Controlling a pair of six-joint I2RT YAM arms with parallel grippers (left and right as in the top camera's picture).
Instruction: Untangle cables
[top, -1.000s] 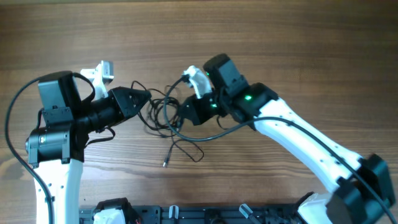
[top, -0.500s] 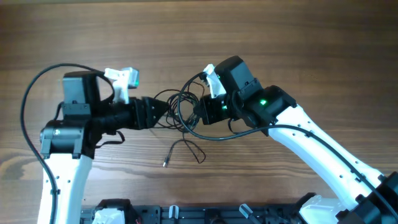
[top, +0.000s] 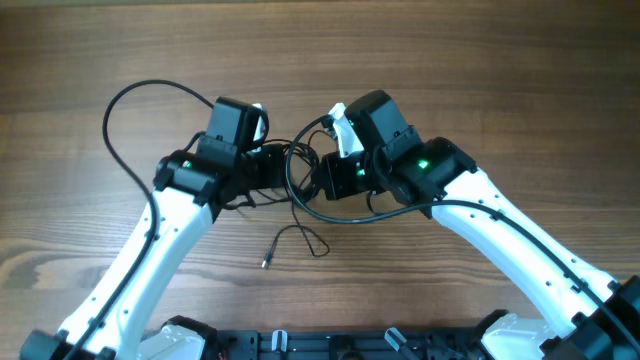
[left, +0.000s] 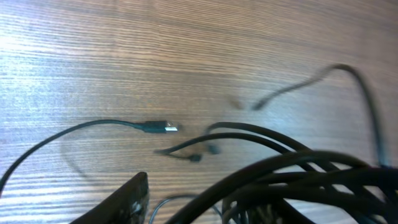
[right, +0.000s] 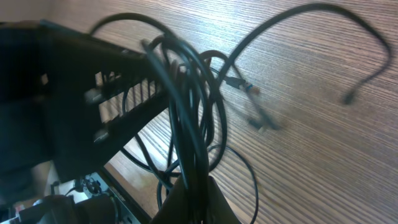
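Shifted since the earlier frames: left arm (top: 165, 225) is now reaching in from the left, bringing the left gripper (top: 270, 170) up against the cables (top: 297, 190) and near the right gripper (top: 322, 180); right arm (top: 500, 225) is holding the place it had half a second ago.

- Table (top: 480, 60): wood-grain top, carrying everything listed.
- Arms: both are angling inward, their grippers meeting at the middle of the table.
- Right gripper: jaws are pressing together on a bunch of cable strands, which are running up out of them in the right wrist view.
- Left gripper: one finger (left: 132, 198) is showing at the bottom edge of the left wrist view, with strands just beside it; the jaws are apart.
- Cables: looped black tangle is hanging between the two grippers, one strand trailing toward the near edge.
- Plug (left: 166, 128): silver-tipped, lying loose on the wood, apart from the tangle.
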